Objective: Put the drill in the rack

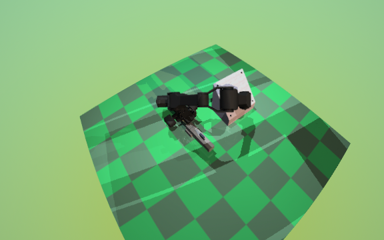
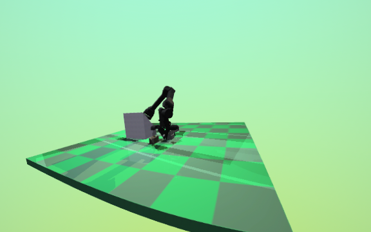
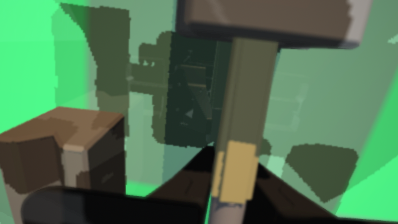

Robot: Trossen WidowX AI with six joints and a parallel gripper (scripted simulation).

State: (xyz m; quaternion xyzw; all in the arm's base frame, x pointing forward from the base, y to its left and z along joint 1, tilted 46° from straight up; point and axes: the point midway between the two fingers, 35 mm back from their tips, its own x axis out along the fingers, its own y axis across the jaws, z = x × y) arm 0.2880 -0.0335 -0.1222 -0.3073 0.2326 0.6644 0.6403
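Note:
My gripper (image 3: 222,155) (image 2: 165,138) is shut on the drill, a slim straight rod (image 3: 251,90) coloured dull olive and tan. In the wrist view the rod runs from between the dark fingers up to a grey-brown block (image 3: 272,19), which hides its far end. A brown and grey block (image 3: 82,131) stands left of the fingers. In the top view a long grey bar (image 1: 205,141) with a dark spot on top extends from beneath the gripper; the arm hides its near end. I cannot tell for certain which parts are the key and the rack.
The arm's base sits on a large pale box (image 1: 233,79) (image 2: 135,126) beside the work area. The arm (image 1: 187,100) reaches out from it and bends down. Patchy shadows and reflections lie on the green and grey checkered table top (image 1: 225,217) (image 2: 185,193).

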